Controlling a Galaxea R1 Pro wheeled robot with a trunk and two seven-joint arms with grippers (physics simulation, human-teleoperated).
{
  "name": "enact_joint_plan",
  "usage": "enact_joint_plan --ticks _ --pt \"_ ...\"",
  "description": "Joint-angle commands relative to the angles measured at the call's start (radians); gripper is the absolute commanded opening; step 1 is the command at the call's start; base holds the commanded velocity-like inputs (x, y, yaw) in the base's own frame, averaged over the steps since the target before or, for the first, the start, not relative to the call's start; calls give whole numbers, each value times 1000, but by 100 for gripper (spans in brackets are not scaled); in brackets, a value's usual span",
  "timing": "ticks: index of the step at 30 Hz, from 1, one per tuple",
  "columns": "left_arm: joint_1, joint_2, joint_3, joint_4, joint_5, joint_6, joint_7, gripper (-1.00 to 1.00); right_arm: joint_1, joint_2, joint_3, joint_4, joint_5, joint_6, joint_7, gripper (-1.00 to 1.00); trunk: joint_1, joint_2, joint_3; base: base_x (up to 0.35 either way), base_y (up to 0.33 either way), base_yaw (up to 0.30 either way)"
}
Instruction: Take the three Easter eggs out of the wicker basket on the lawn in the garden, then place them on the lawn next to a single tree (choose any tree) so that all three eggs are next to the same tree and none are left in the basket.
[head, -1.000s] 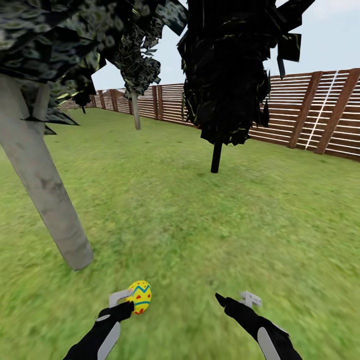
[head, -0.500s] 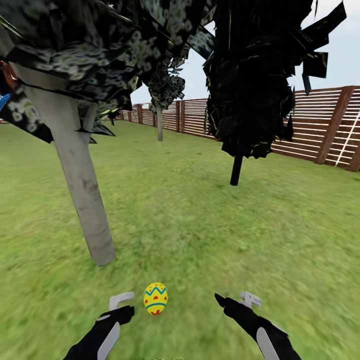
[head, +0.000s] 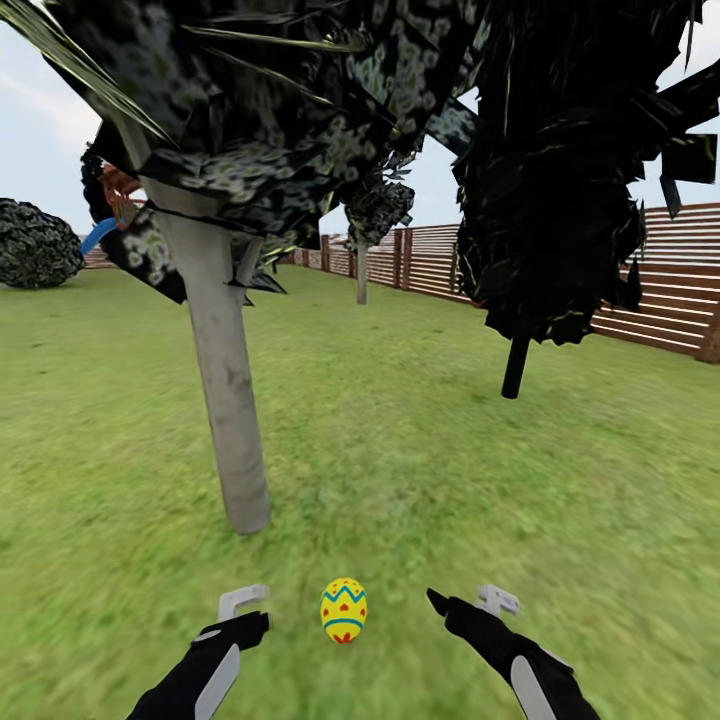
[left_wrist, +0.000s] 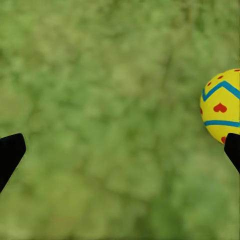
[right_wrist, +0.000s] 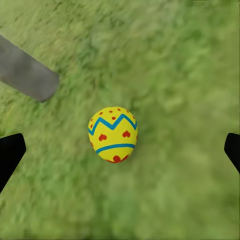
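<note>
you have one easter egg lying on the lawn, between your two arms and a little in front of them. it sits near the foot of the tree with the pale grey trunk, not touching it. in the right wrist view the egg rests on the grass with the base of the trunk off to one side, well apart from the fingertips.

your left claw is spread wide with nothing between its fingers; in the left wrist view the two dark fingertips sit at opposite edges and the egg lies beyond them, close by one tip but not held. your right claw is likewise spread and carrying nothing.

so this egg looks placed. the dark tree with the thin black trunk and the slatted fence stand further off; a bush sits far to the left.

the wicker basket and the other eggs are not among what you can see here, so i can't tell you how many are still to fetch. if any are, your next move calls for turning the base away, finding the basket, and bringing the next egg to this same grey trunk. drive off carefully: the egg is close to your arms, and a nudge could roll it away from the tree.
</note>
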Motion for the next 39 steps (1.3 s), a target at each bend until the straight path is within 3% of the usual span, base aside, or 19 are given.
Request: enact_joint_plan --ticks 1,18,26,39 --pt "0 1 -8 -2 10 4 9 100 0 1 -3 -1 -6 7 4 100 -1 0 4 -1 0 276" --pt "0 2 -8 0 9 4 10 100 0 0 0 3 -6 6 11 100 -8 4 73 0 0 80" --pt "0 2 -7 -1 9 5 10 100 0 2 1 3 -5 6 7 100 -39 60 100 0 0 69" --pt "0 2 -6 -10 10 5 9 100 0 3 2 4 -4 6 5 100 -39 60 110 -2 0 201"
